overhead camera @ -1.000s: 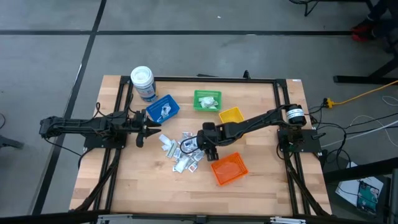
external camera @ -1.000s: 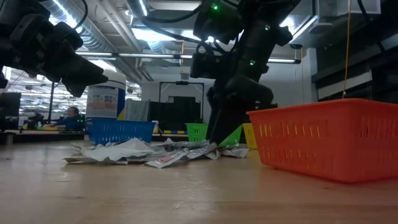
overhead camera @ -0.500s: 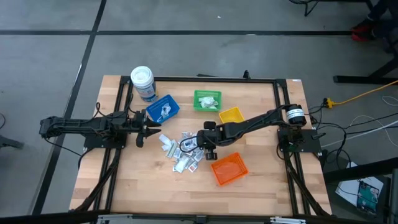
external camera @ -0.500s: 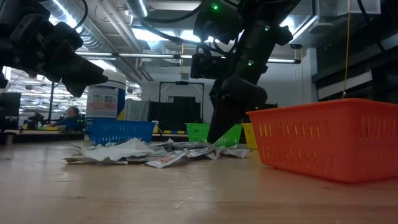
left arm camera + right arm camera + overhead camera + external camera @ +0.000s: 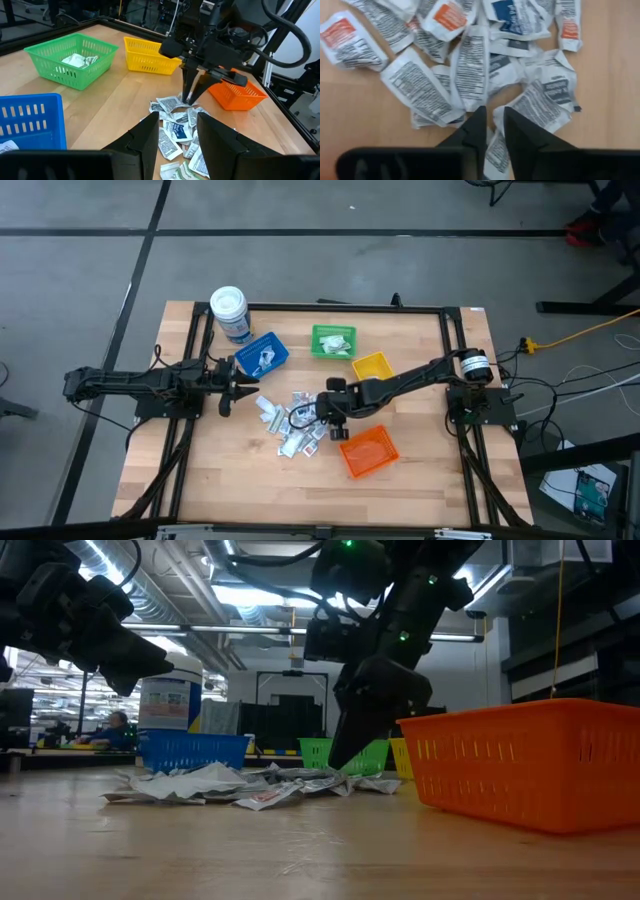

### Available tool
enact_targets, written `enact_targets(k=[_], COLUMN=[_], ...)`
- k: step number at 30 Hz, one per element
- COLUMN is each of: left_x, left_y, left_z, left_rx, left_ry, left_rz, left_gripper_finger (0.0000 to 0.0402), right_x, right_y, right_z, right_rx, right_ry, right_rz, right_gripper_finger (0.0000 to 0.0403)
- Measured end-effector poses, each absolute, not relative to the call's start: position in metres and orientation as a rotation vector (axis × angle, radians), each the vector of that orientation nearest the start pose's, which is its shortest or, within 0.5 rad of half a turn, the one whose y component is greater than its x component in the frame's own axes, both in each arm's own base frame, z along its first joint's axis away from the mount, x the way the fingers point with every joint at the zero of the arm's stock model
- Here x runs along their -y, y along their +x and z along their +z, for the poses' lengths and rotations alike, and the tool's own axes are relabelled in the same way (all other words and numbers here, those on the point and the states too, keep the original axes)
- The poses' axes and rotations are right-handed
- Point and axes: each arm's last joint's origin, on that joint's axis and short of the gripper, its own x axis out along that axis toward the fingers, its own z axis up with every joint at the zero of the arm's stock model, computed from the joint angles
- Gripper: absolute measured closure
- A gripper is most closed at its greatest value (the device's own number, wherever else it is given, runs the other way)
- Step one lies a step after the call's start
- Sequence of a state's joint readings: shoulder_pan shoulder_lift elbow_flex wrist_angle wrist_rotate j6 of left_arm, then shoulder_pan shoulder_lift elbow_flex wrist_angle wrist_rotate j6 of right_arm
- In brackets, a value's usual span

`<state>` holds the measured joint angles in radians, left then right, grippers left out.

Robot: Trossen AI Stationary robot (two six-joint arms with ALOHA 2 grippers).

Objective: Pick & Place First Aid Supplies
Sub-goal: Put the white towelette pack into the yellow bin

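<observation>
Right gripper [image 5: 324, 410] first: hangs tip-down over the near edge of the packet heap, wrist tilted modestly, likely so as to pick one piece off the top. Slightly parted, holding nothing; no packet seen lifted clear.

Directly beneath: first aid supplies [image 5: 293, 428], loose overlapping scatter mid-table, just left of the orange bin [image 5: 368, 452]. Flat paper sachets, white and silvery grey, crimped edges, creased and slightly puffed; dense black print, some with orange or dark blue blocks. Thin, light, slippery-looking; probably prone to coming up in twos where stacked.

Further out: yellow bin [image 5: 371, 365], green bin [image 5: 333, 341], blue bin [image 5: 262, 354], all slotted plastic baskets, rigid, shallow. Green and blue already with white pieces inside, so sorting judged partly done, most of the heap still to go. Round white-lidded jar [image 5: 230, 313] beyond the blue bin, apart from the work.

Left gripper [image 5: 240, 390] parked at the heap's left side, parted, empty, aimed across the pile, seemingly waiting clear.

Wooden table [image 5: 200, 470], bare slats, matte.
</observation>
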<state>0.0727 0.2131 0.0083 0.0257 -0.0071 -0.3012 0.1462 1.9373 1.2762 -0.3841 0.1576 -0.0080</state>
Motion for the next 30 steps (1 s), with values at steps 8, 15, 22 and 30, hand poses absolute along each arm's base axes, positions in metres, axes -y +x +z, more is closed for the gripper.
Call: enact_targets(k=[8,15,22,30], left_x=[-0.008,-0.008,-0.008,-0.008], left_y=[0.109,0.109,0.109,0.109], left_z=[0.151,0.151,0.151,0.151], left_rx=[-0.166,-0.165,-0.165,-0.165], left_ry=[-0.306,-0.306,-0.306,-0.306], left_rz=[0.106,0.106,0.106,0.106], left_gripper_finger=[0.0274,0.0274,0.0274,0.0274], right_x=[-0.054,-0.051,-0.051,-0.049], right_y=[0.391,0.384,0.385,0.388], right_z=[0.163,0.153,0.148,0.142], right_rx=[-0.995,-1.023,-0.962,-0.949], right_ry=[-0.171,-0.181,-0.160,-0.173], right_rz=[-0.028,-0.100,-0.130,-0.159], right_gripper_finger=[0.0247,0.0219,0.0240,0.0294])
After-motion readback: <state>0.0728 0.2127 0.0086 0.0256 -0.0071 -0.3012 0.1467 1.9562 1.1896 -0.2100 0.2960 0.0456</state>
